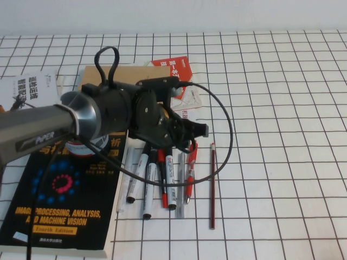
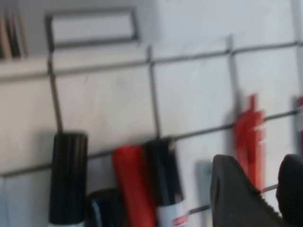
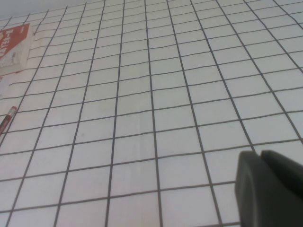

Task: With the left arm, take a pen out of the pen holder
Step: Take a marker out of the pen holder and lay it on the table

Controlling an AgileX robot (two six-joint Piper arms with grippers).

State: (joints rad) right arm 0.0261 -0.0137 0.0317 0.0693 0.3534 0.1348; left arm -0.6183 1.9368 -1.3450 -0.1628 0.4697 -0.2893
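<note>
Your left gripper [image 1: 191, 131] sits low over the pens [image 1: 170, 184]

High view: you've got a white tabletop [image 1: 282, 108] with a black grid, a glossy dark book [image 1: 59, 200], and round-barrelled pens lying flat in a row under the left gripper. Left wrist: blunt black fingers [image 2: 232, 194] partly apart, gripping nothing. Right wrist: your right gripper [image 3: 261, 156] is pinched together over the grid.
</note>
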